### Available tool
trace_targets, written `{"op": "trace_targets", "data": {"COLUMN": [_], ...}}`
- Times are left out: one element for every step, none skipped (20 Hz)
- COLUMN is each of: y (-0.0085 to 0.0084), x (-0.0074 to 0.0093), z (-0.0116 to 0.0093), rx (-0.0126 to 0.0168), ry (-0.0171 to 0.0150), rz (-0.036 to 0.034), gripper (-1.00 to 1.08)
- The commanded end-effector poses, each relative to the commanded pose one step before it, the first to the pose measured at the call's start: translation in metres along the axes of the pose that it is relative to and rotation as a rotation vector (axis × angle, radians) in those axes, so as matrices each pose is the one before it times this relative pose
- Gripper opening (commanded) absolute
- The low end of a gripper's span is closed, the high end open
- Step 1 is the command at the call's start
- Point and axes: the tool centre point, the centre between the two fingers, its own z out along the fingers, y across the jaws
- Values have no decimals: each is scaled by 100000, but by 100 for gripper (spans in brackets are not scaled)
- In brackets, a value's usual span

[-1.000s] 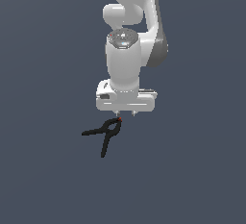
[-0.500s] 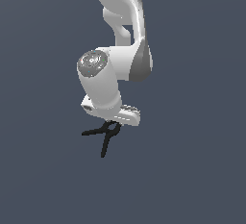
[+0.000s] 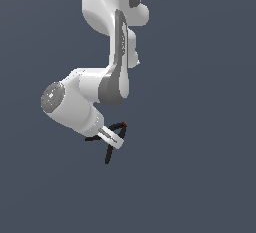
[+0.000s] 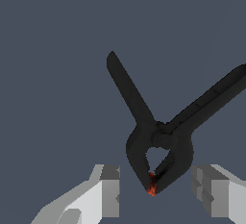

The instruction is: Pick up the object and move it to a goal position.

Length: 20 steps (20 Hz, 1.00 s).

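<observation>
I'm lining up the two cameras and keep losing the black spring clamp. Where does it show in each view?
Exterior view: the clamp sits low and centre, partly hidden behind the gripper.
Wrist view: the clamp fills the middle, handles splayed away, between the open fingers.
Shared landmark: its red-orange jaw tips.

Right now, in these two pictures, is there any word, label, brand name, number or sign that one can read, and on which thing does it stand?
There is no readable text in either view.
Spring clamp: plain black with red-orange jaw tips, no marking.
Gripper and its fingers: plain white and grey, no label.
Arm: white and grey shells, no brand or number visible.
</observation>
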Motion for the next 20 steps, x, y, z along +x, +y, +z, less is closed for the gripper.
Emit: {"op": "trace_targets", "data": {"y": [1039, 391, 383, 375, 368, 362, 356, 350, 345, 341, 336, 333, 330, 325, 309, 291, 274, 257, 241, 224], "x": [1106, 456, 458, 459, 460, 461, 460, 460, 459, 457, 455, 452, 449, 442, 419, 393, 367, 341, 317, 291], "z": [569, 193, 179, 165, 151, 137, 123, 108, 94, 79, 65, 50, 36, 21, 7, -6, -16, -24, -31, -35], "rx": [2740, 1065, 1062, 1056, 1050, 1042, 1033, 1023, 1011, 998, 983, 967, 950, 925, 865, 801, 739, 679, 622, 566], "ry": [-4717, -1879, -1898, -1916, -1935, -1954, -1972, -1990, -2008, -2026, -2042, -2059, -2075, -2075, -1996, -1900, -1800, -1699, -1597, -1491], "rz": [8275, 3173, 3131, 3086, 3042, 2997, 2951, 2904, 2858, 2811, 2762, 2713, 2665, 2596, 2434, 2261, 2094, 1934, 1781, 1632], "gripper": [28, 28, 28, 28, 28, 28, 28, 28, 28, 28, 28, 28, 28, 28, 28, 28, 28, 28, 28, 28]}}
